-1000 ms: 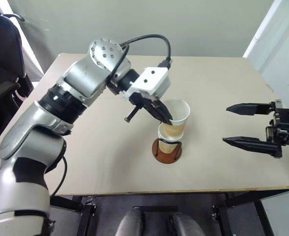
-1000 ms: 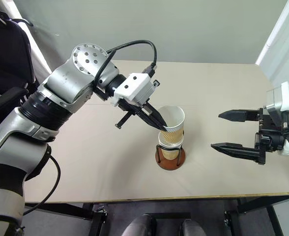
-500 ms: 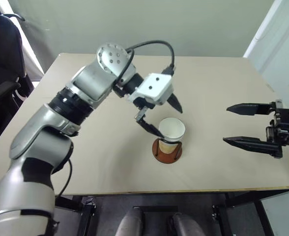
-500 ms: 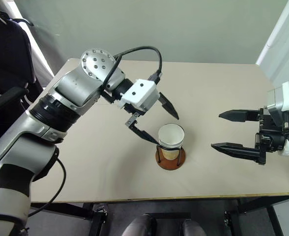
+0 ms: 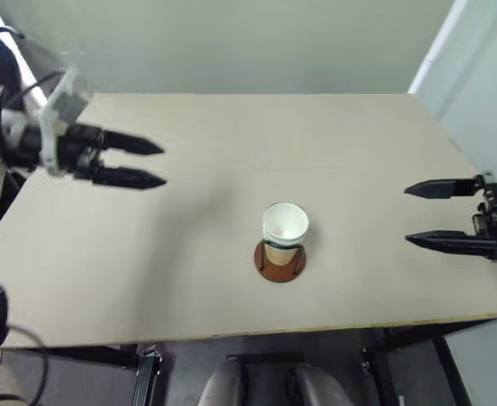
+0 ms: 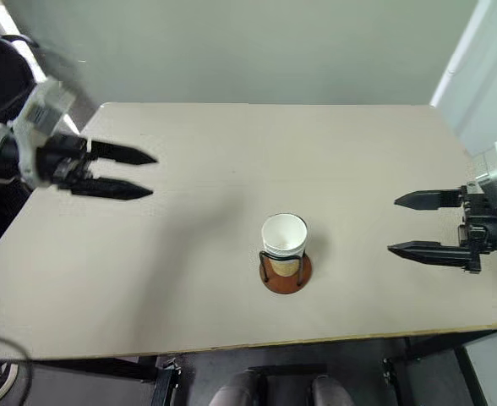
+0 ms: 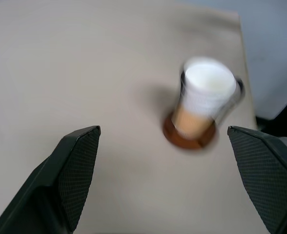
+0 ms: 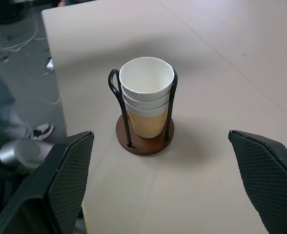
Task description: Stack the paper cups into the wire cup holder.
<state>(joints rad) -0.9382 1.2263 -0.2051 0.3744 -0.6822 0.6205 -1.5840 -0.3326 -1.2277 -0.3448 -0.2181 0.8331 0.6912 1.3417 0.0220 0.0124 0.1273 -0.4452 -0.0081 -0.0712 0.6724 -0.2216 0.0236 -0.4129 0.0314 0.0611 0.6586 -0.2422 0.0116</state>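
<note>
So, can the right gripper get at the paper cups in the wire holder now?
Probably yes. The right gripper is open, aimed toward the paper cups in the wire cup holder, with bare table between them.

So the left gripper (image 5: 153, 163) is way off at the table's (image 5: 358, 152) left edge now, jaws spread, nowhere near the cups like a second ago. The top cup it was gripping is now pushed down flush into the paper cups (image 8: 146, 95) nested in the wire cup holder (image 8: 142, 139).
</note>
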